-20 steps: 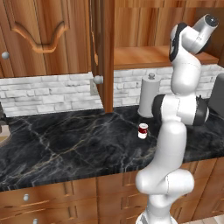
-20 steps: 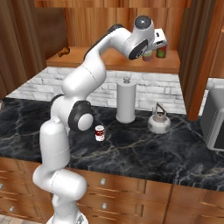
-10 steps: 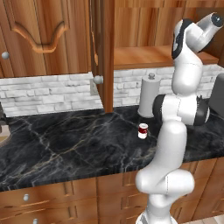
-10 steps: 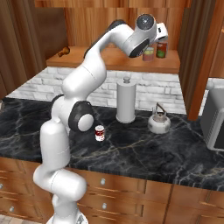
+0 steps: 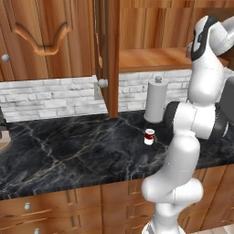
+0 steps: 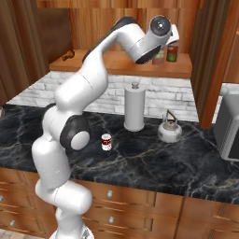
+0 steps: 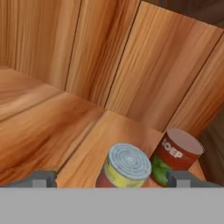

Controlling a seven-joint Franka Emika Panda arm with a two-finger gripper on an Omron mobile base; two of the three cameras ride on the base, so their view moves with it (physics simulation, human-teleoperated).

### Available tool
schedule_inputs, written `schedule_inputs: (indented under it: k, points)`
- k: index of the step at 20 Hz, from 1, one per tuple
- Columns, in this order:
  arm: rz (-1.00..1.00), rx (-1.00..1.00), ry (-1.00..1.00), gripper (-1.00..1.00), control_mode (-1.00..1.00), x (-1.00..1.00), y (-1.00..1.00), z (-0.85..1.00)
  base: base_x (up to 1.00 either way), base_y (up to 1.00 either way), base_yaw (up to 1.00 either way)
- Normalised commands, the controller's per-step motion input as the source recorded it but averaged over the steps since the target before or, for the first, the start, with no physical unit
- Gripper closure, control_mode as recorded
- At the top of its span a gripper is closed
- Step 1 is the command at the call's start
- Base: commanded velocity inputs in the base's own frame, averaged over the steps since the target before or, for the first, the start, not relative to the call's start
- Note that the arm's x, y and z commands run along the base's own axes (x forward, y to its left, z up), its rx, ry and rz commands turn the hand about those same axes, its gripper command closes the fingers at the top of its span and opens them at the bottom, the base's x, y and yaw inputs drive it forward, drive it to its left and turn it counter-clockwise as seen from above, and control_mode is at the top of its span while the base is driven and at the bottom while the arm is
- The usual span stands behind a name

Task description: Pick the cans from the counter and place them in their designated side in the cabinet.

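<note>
The tool (image 7: pixel 109 179), jaws spread wide and holding nothing, sits just above the yellow-banded can (image 7: pixel 124 166) standing upright on the cabinet shelf (image 7: pixel 65 131) (beside a red can (image 7: pixel 177 155)), while the red-and-white can (image 5: pixel 149 136) waits far below on the counter (image 5: pixel 68 151).

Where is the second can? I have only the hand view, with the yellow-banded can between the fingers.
Observer: The red-and-white can stands on the counter, in front of the paper-towel roll.
Operator: Which end of the shelf am I at?
Observer: The fingers are at the right end of the cabinet shelf, as the right base view shows it.
</note>
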Motion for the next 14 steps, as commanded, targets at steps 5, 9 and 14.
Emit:
schedule_inputs:
  k: [5, 9, 14]
  points:
    - [0.07, -0.03, -0.06, -1.0, -1.0, -0.69, 0.57, -0.15, 0.0, 0.0, 0.0]
    - [0.05, -0.04, -0.06, -1.0, -1.0, -0.75, 0.64, -0.11, 0.0, 0.0, 0.0]
    - [0.03, -0.07, -0.05, -1.0, -1.0, -0.87, 0.59, -0.13, 0.0, 0.0, 0.0]
